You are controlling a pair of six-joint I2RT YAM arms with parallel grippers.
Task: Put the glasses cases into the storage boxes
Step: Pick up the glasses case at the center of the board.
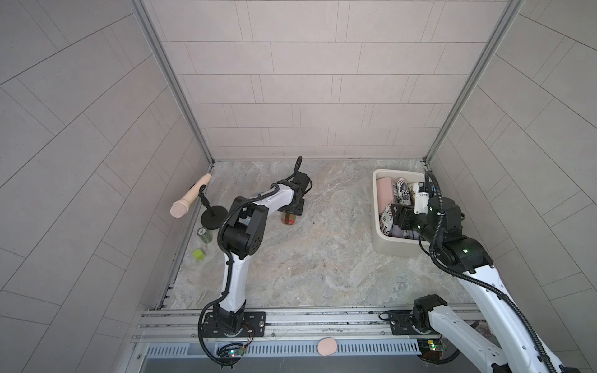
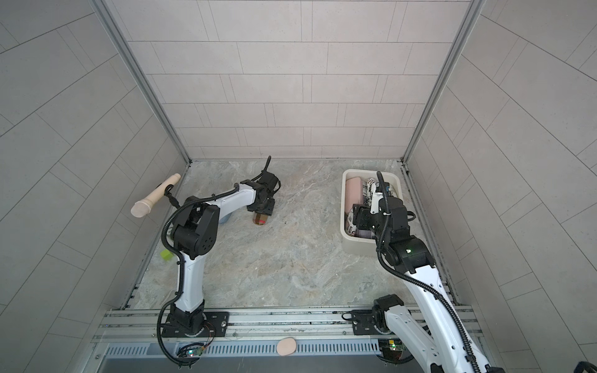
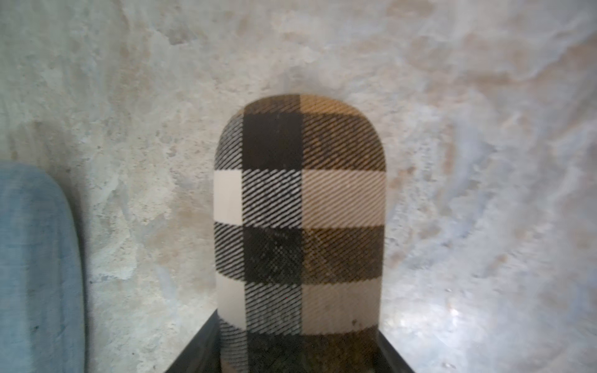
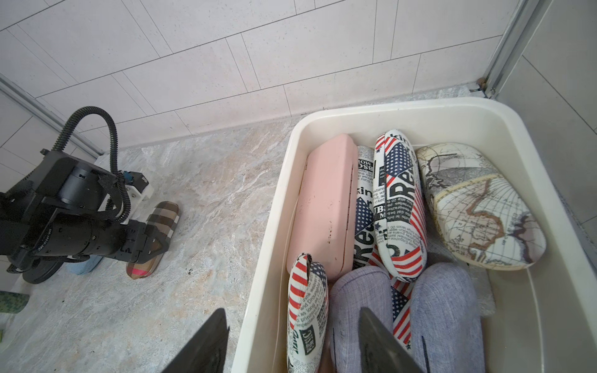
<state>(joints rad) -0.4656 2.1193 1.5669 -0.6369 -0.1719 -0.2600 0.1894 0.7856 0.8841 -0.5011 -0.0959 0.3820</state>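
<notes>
Nearest us, a pink pad lies on the front rail; what it is we cannot make out. Along the left wall come a green cube, a can whose label is too small to read, and a microphone on a stand. Mid-table, the left gripper straddles the plaid case, which lies flat on the table. Its fingers sit close against the case's sides, but we cannot tell whether they press. The wrist frame cuts off one end of the case, and in both top views the gripper covers all but the near end. Just beside it lies a blue case, cut by the frame edge and mostly under the arm elsewhere. Farther right, in the far corner, stands the tub. The right gripper hangs over its near corner with jaws apart and gripping nothing: one finger outside the wall, the other over one of two grey cases. Beyond these are flag cases – one half buried – a pink case along the wall facing the left arm, and a map case, which the right arm mostly hides in both top views.
</notes>
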